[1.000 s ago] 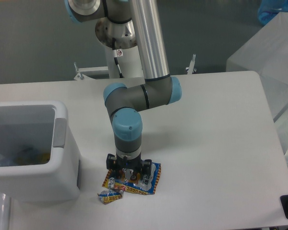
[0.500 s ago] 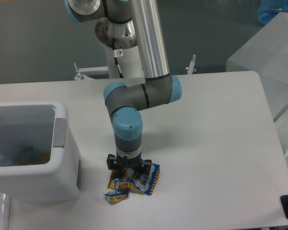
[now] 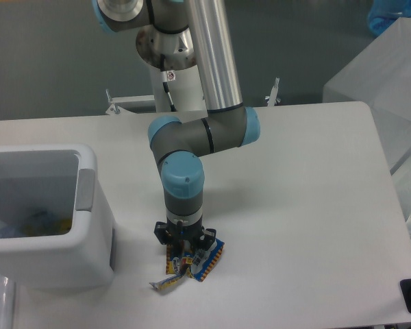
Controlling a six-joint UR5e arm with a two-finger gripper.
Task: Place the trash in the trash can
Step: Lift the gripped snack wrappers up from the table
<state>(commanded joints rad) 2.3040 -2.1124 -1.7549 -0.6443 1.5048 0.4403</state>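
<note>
The jaws (image 3: 185,255) are clamped narrowly on the crumpled wrappers (image 3: 192,262) at the desk's (image 3: 308,205) 6 o'clock edge. The trash can (image 3: 51,219) stands near at 9 o'clock; bare desk is seen toward 3 o'clock.

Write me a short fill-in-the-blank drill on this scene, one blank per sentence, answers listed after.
1. The pincer is pinching a crumpled snack ____.
2. The bin stands on the table's ____ side in the picture.
3. The arm's joint caps are coloured ____.
4. A smaller wrapper lies on the ____ beside the pinched one.

Answers: wrapper; left; blue; table
</note>
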